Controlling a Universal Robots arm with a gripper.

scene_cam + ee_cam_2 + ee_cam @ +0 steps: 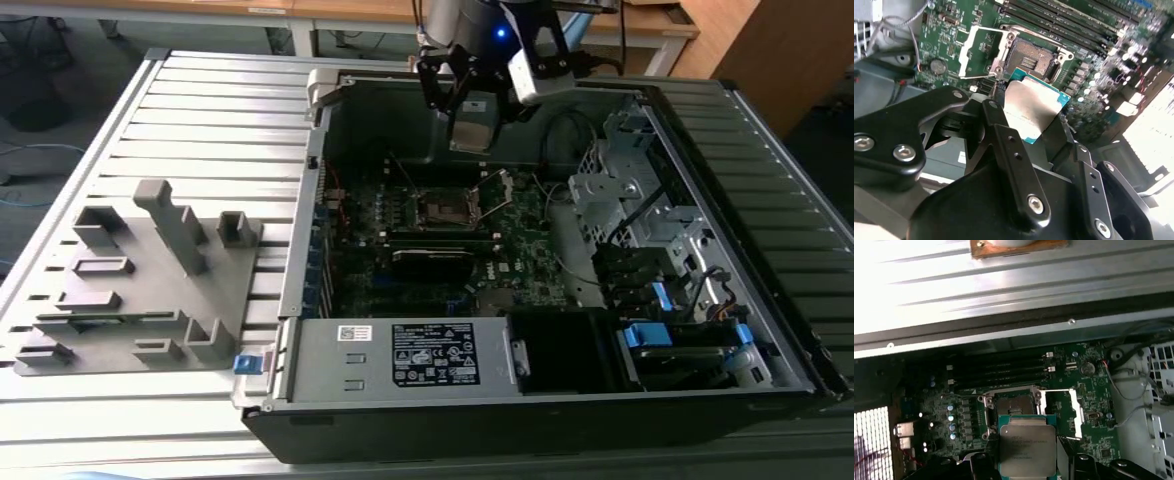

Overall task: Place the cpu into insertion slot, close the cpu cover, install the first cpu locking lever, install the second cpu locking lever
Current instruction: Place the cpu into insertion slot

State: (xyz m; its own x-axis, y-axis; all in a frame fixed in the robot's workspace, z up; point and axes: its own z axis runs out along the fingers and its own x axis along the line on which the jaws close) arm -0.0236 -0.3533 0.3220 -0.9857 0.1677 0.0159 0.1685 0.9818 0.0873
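Note:
My gripper (474, 118) hangs over the far part of the open computer case, shut on the cpu. In both wrist views the cpu (1036, 107) (1026, 450), a flat square chip with a silvery top and a green edge, sits clamped between the black fingers (1004, 140). Below it on the green board lies the insertion slot (441, 208) (1031, 59) (1013, 405), dark, square and bare. The cpu cover (981, 52) (1074, 410) is flipped open to one side of the slot. The cpu hovers above the board, roughly over the slot.
Long black memory slots (999, 372) run beside the socket. The case's metal walls (320, 200) ring the board, with a power supply (400, 355) at the near end and drive bays (641, 220) on the exterior view's right. A grey fixture (134, 270) lies outside the case.

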